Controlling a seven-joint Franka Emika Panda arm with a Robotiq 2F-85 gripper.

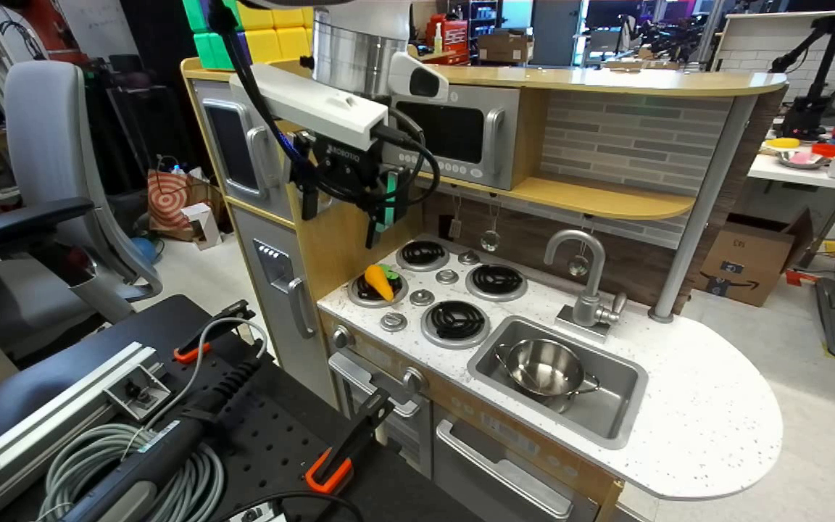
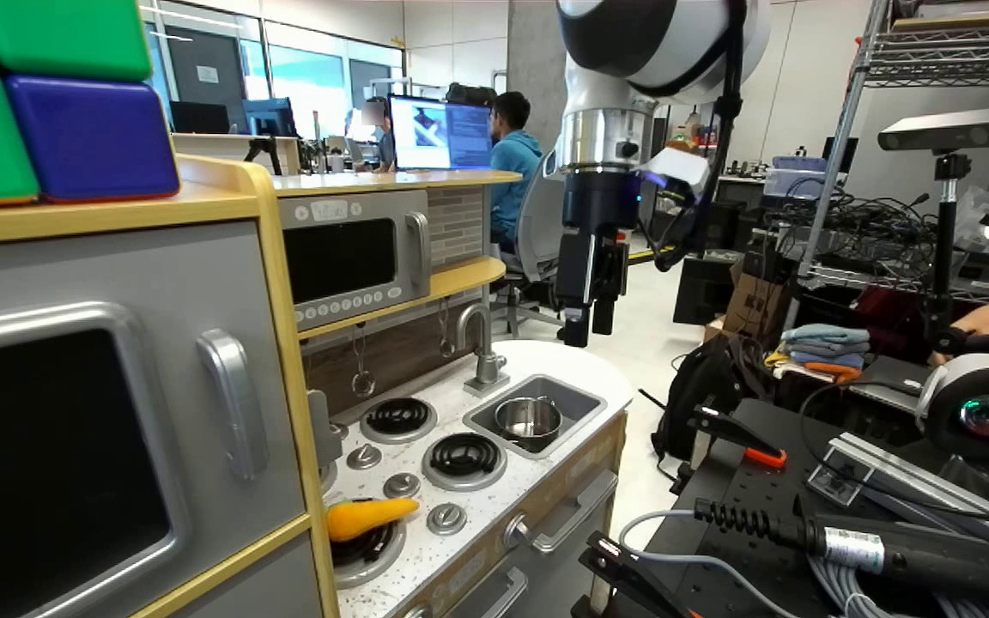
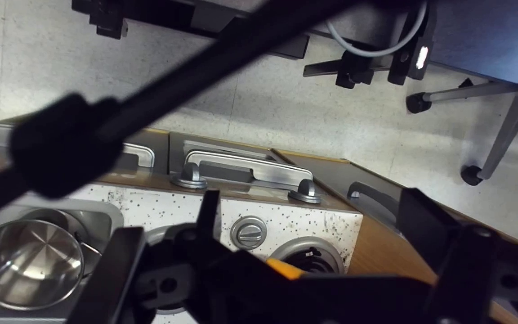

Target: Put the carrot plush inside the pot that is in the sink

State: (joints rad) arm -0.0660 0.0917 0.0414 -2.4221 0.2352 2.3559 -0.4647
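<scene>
The carrot plush (image 1: pixel 378 283) lies on a stove burner, yellow-orange with a green end; it also shows in an exterior view (image 2: pixel 371 518). In the wrist view only a small part of the carrot plush (image 3: pixel 285 268) shows past the gripper body. The steel pot (image 1: pixel 544 368) sits in the grey sink (image 1: pixel 628 424); the pot also shows in the wrist view (image 3: pixel 27 265) and in an exterior view (image 2: pixel 529 421), and looks empty. My gripper (image 1: pixel 341 221) is high above the countertop, apart from the carrot. In the wrist view its fingers (image 3: pixel 309 198) are wide apart with nothing between them.
A curved faucet (image 1: pixel 584 279) stands behind the sink. The microwave (image 1: pixel 461 134) and a yellow shelf (image 1: pixel 599 197) overhang the back of the counter. A tall cabinet (image 2: pixel 100 360) stands beside the stove. A black table (image 1: pixel 265 435) with cables and clamps faces the kitchen.
</scene>
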